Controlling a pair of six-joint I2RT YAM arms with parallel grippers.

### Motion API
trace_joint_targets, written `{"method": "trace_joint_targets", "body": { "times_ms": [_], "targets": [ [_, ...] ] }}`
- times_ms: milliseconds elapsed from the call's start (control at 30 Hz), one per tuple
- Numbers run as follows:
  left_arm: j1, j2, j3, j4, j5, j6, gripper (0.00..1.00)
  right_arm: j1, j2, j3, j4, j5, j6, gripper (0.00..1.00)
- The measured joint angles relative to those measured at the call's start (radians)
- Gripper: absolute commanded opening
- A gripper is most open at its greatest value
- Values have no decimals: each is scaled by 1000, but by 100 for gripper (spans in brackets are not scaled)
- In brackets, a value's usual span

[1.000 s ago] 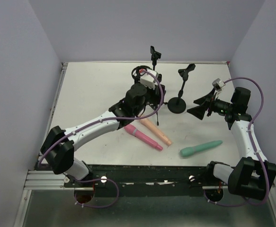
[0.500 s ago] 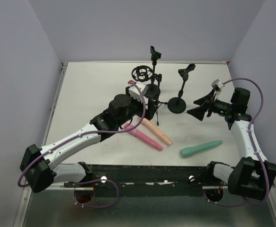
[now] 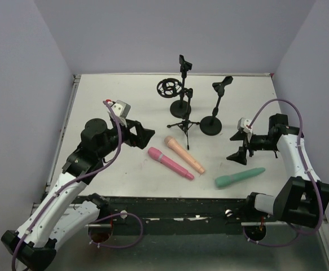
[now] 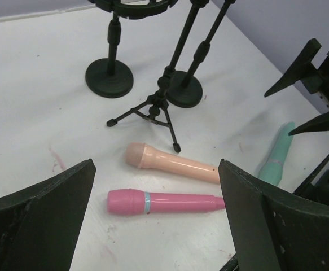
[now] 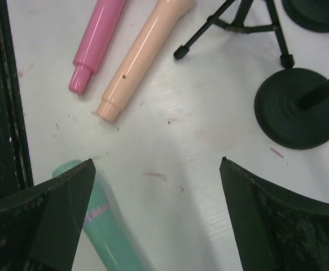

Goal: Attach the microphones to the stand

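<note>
Microphones flat on my white table, both grippers wide open.
My left gripper and right gripper hold nothing. The slim pink microphone and slim peach microphone lie side by side, near of the black tripod stand. The slim teal-green microphone lies right of them. Two black round-foot stands rise farther back. Pale purple walls stand around.

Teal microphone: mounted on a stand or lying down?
Lying down. The teal microphone rests flat on the table, its full length against the surface.
</note>
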Motion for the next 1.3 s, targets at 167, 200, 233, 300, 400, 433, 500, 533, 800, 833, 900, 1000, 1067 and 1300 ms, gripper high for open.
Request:
{"method": "trace_joint_targets", "body": {
  "times_ms": [167,200,233,300,400,433,500,533,800,833,900,1000,1067,1300],
  "targets": [
    [26,-64,5,-96,-54,78,99,0,32,35,-203,139,-282,99],
    [26,-82,-7,-101,-70,91,98,0,24,35,-227,169,-316,98],
    [26,-105,-24,-104,-86,103,98,2,14,34,-244,197,-345,98],
    [26,-134,-51,-118,-113,122,98,8,-7,31,-268,248,-385,97],
    [26,-151,-68,-124,-135,141,98,16,-40,-5,-283,315,-430,95],
    [26,-151,-68,-124,-139,146,98,21,-49,-25,-287,333,-442,95],
    [26,-151,-68,-124,-142,151,98,29,-66,-71,-296,367,-470,92],
    [26,-151,-68,-125,-145,153,98,33,-71,-93,-298,384,-482,90],
    [26,-150,-68,-125,-150,161,98,40,-72,-166,-274,468,-500,84],
    [26,-150,-68,-125,-151,161,99,40,-69,-174,-255,478,-501,84],
    [26,-150,-68,-125,-152,161,99,45,-58,-195,-216,503,-505,82],
    [26,-150,-70,-124,-153,161,98,54,-45,-232,-157,546,-510,76],
    [26,-150,-72,-124,-153,161,99,59,-38,-249,-122,572,-513,73],
    [26,-143,-73,-124,-153,161,98,78,-5,-305,5,648,-518,57]
  ]
}}
